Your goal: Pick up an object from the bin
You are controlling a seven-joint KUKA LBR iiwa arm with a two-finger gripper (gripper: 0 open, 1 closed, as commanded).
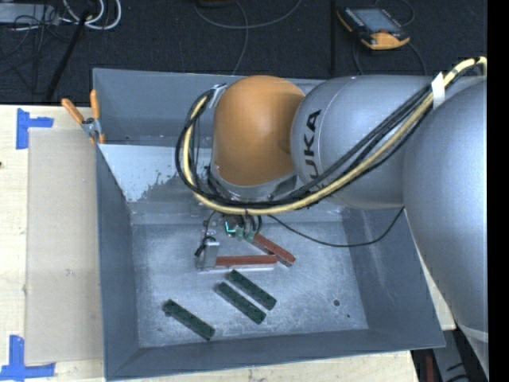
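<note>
We cannot tell how the fingers [208,250] stand. Just right of them lies a reddish-brown flat bar [246,259], probably light, stiff and smooth. We'd pinch across its narrow width, mid-length.

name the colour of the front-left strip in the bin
Dark green strip, camera view.
</note>
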